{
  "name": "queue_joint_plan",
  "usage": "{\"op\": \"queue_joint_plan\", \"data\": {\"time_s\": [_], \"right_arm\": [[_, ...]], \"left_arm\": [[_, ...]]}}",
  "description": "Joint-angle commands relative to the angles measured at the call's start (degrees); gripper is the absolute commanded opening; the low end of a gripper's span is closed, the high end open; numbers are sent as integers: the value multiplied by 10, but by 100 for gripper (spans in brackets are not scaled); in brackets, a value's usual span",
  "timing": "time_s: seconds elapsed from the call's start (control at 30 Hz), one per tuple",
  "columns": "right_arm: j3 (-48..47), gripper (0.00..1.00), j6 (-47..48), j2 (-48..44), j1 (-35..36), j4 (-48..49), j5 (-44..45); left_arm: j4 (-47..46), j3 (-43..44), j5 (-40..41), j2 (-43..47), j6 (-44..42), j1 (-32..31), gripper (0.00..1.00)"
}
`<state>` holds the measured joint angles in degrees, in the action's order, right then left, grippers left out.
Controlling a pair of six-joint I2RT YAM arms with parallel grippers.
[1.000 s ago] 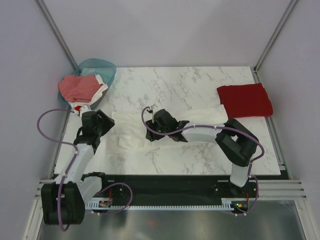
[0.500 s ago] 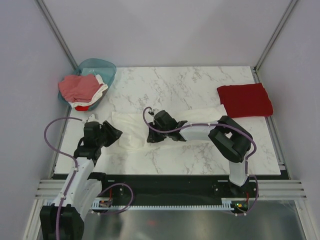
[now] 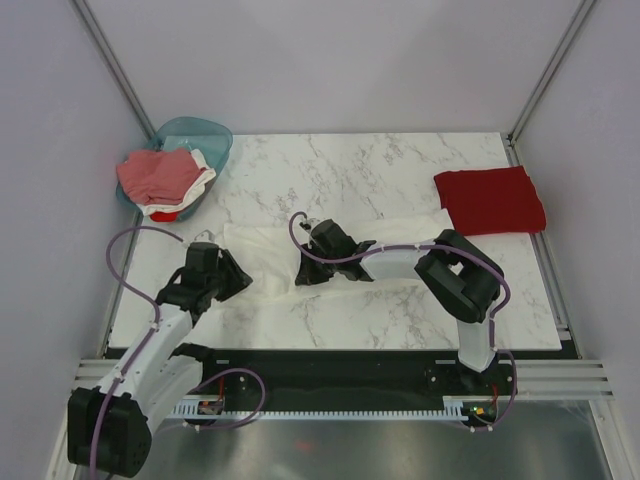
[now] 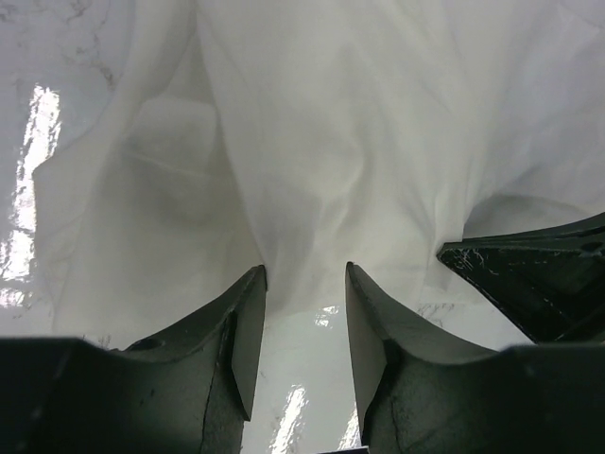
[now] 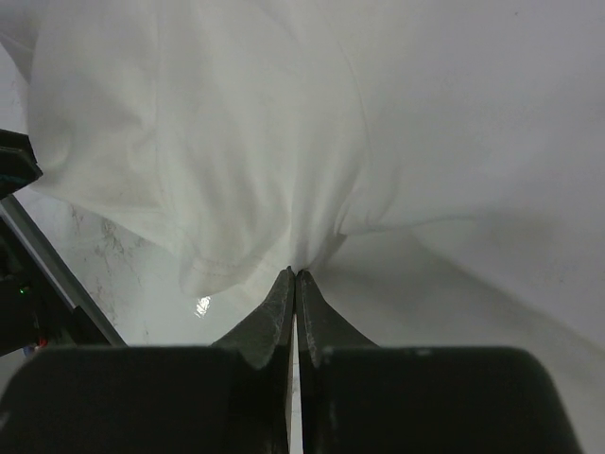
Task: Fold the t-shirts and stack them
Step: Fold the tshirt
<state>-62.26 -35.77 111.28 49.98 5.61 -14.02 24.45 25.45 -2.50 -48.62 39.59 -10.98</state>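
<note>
A white t-shirt (image 3: 400, 232) lies crumpled across the middle of the marble table (image 3: 330, 170). My right gripper (image 3: 306, 270) is shut on a pinched fold of it near its front edge, as the right wrist view (image 5: 295, 274) shows. My left gripper (image 3: 236, 280) is open at the shirt's left end; in the left wrist view (image 4: 304, 284) the cloth (image 4: 312, 142) lies just past the fingertips, with none of it between them. A folded dark red t-shirt (image 3: 490, 200) lies at the right. A pinkish-red t-shirt (image 3: 155, 175) and white ones sit in the teal basket (image 3: 205, 132).
The basket stands at the table's far left corner. Grey walls and metal posts close in the table on three sides. The right gripper's black body shows at the right of the left wrist view (image 4: 539, 274). The arm bases sit at the front rail (image 3: 330, 385).
My left gripper has moved from beside the basket toward the front and right, to the white shirt's left end. My right gripper has closed on the shirt, almost still.
</note>
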Motion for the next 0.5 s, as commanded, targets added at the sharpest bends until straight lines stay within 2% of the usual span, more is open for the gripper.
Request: {"op": "queue_joint_plan", "data": {"time_s": [0.0,0.13,0.33,0.47], "right_arm": [[3,5,-7,-2,-1,20,-14],[3,5,-5,-2,-1,20,-14],[0,4,-6,3,-2,19,-15],[-1,4,-6,3,-2,19,-17]], "left_arm": [[40,28,73,21,25,-13,47],[43,20,95,49,37,-18,47],[42,38,66,-47,27,-23,44],[42,33,66,-48,32,-30,41]]}}
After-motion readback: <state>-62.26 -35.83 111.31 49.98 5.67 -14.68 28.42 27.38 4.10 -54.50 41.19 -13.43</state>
